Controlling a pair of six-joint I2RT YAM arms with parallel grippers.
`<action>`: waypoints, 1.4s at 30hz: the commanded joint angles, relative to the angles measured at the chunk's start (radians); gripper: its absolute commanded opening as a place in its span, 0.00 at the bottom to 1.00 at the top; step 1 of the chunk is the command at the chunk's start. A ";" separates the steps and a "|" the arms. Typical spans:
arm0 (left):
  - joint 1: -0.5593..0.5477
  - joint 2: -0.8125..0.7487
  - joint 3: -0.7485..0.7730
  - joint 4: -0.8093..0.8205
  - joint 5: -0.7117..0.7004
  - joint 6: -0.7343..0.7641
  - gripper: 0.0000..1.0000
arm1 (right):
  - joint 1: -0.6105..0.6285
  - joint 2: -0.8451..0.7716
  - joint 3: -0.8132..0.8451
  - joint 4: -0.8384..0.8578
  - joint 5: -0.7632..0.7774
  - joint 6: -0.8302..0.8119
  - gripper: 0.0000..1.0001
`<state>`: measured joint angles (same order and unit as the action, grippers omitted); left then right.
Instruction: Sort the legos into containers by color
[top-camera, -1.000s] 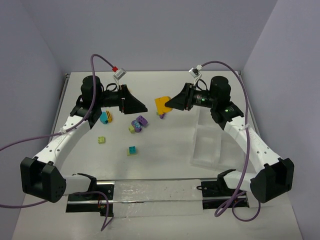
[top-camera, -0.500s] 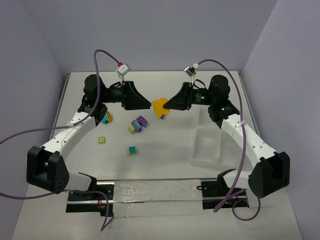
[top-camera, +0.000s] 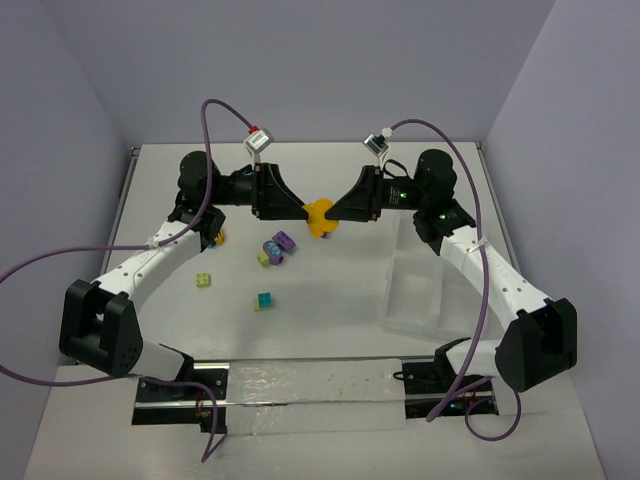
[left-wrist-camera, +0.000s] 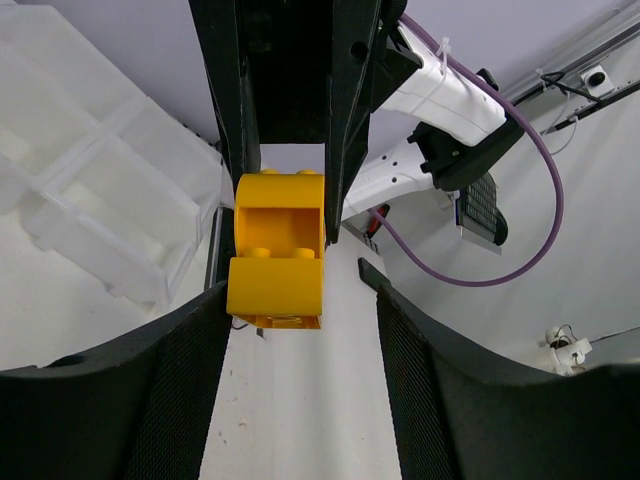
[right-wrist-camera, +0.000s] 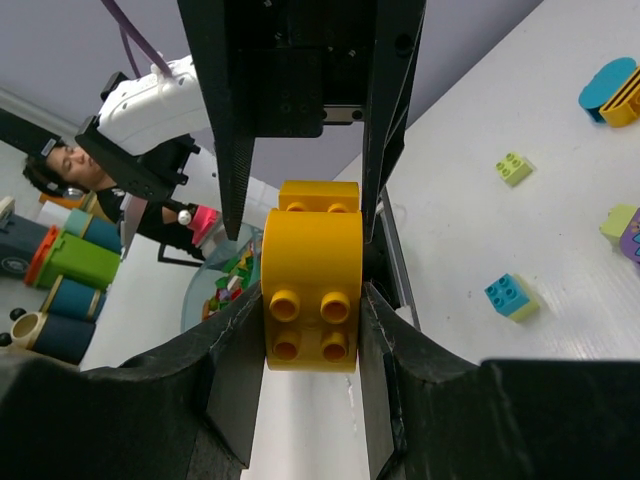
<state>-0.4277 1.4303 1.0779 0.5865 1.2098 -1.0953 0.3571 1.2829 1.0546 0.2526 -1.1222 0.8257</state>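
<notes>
My right gripper (top-camera: 334, 211) is shut on a yellow lego (top-camera: 320, 217) and holds it in the air above the middle of the table. In the right wrist view (right-wrist-camera: 312, 300) both fingers press the sides of the studded yellow lego (right-wrist-camera: 311, 290). My left gripper (top-camera: 303, 210) faces it nose to nose and is open. In the left wrist view (left-wrist-camera: 295, 285) its wide-apart fingertips straddle the near end of the yellow lego (left-wrist-camera: 277, 255), close to the left finger with a gap on the right. The whitish tray (top-camera: 420, 285) lies at the right.
On the table lie a purple and lime pair (top-camera: 277, 246), a lime brick (top-camera: 204, 280), a teal brick (top-camera: 264, 300) and a teal-orange piece (top-camera: 212, 237) by the left arm. A clear strip with black brackets (top-camera: 310, 385) runs along the near edge.
The two grippers have closed in on each other. The left one swung right up to the yellow lego; the right one carried the lego slightly left.
</notes>
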 joint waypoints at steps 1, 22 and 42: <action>-0.011 0.013 0.011 0.070 0.013 -0.005 0.61 | 0.011 0.004 0.038 0.062 -0.018 0.005 0.00; 0.004 0.097 0.002 -0.142 -0.066 0.105 0.00 | -0.205 -0.123 0.083 -0.646 0.645 -0.382 0.00; -0.164 0.416 0.488 -0.709 -0.329 0.381 0.00 | -0.471 -0.065 -0.045 -0.854 1.430 -0.236 0.00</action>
<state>-0.5447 1.7853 1.4588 -0.0267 0.9214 -0.7704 -0.0521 1.2175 1.0599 -0.6065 0.1882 0.5654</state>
